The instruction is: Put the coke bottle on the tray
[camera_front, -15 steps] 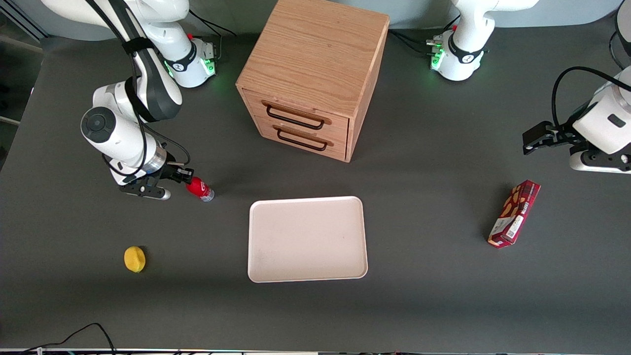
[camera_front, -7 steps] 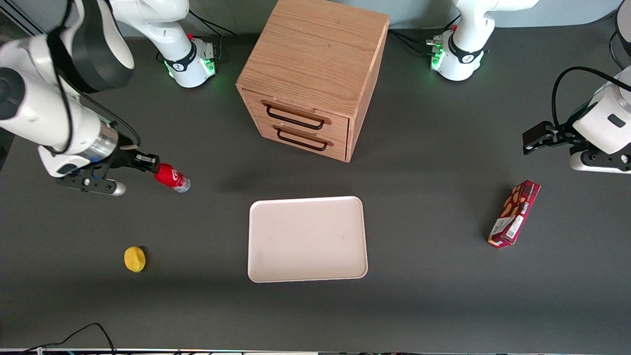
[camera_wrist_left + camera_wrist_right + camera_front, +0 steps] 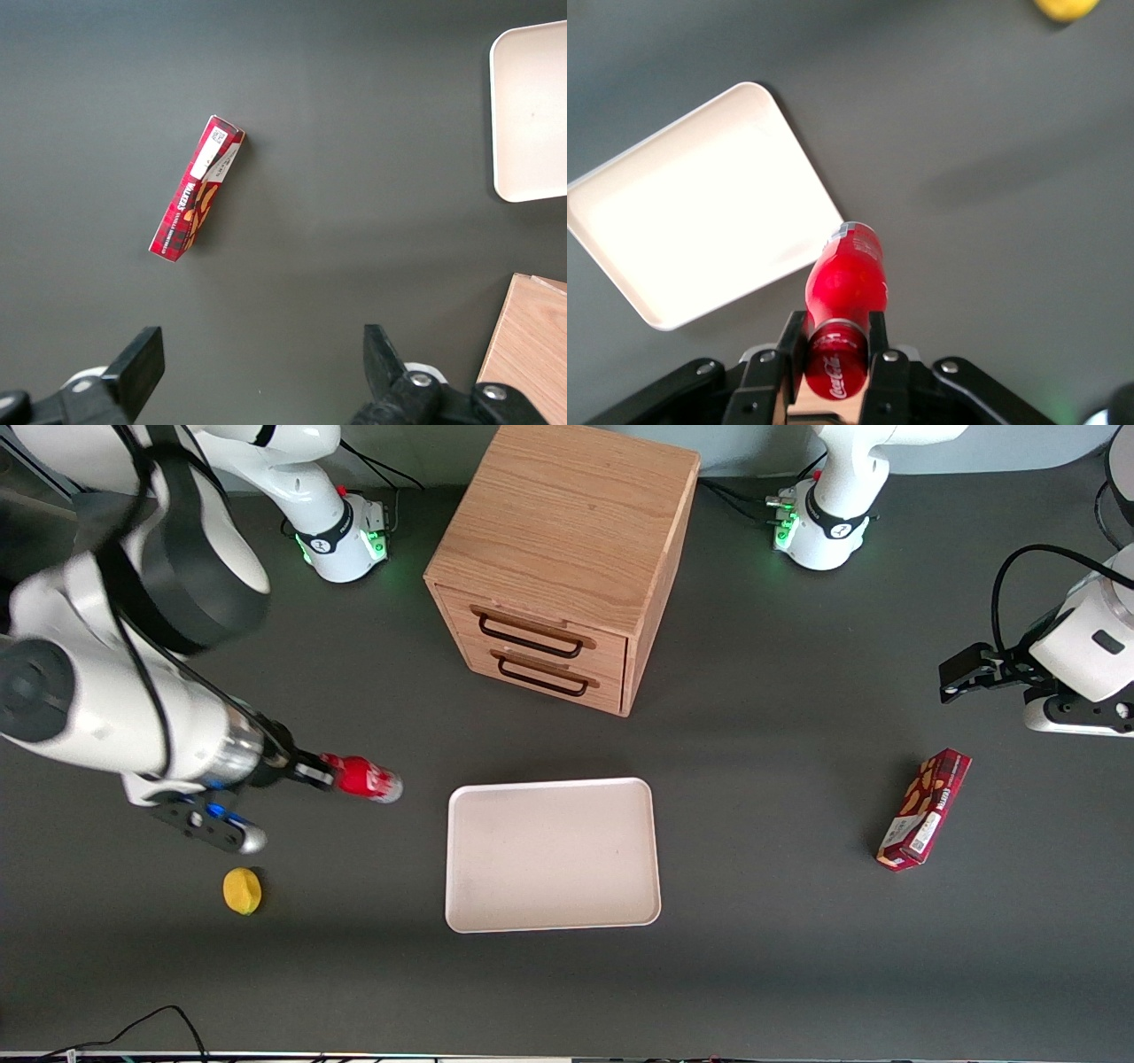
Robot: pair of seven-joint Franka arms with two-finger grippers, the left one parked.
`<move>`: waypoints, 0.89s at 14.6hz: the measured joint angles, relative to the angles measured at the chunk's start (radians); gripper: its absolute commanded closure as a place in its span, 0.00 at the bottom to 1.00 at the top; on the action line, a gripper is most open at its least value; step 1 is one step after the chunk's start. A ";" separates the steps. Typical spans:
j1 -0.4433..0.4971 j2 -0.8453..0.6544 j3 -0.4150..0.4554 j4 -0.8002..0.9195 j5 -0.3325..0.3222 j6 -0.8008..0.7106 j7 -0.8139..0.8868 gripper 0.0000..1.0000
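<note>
Clamped around the capped neck end of the small red coke bottle [image 3: 363, 778] with white lettering, the black two-finger gripper [image 3: 312, 773] of the working right arm was seen lifted above the dark grey table [image 3: 762, 957], toward the working arm's end of it. In the right wrist view the gripper [image 3: 835, 352] was shown with one finger [image 3: 789, 341] pressed against each side of the bottle [image 3: 847, 283], so the jaws were closed on it and not free. The bottle was held close to upright, with its clear base pointed down, beside the large flat pale cream-pink tray [image 3: 553, 855] with rounded corners and a low raised rim. The bottle was located just beside one corner of the tray [image 3: 700, 208], not over it, and nothing was seen lying on the tray. A small round yellow fruit [image 3: 242, 890] was seen resting on the table, nearer to the front camera than the gripper. A light wooden cabinet [image 3: 563, 558] with two drawers and dark handles was seen standing farther from the camera than the tray. A dark red rectangular snack box [image 3: 924, 809] was seen lying flat toward the parked arm's end of the table, well apart from the tray.
</note>
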 measured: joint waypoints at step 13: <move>0.098 0.305 0.029 0.075 -0.188 0.381 0.323 0.02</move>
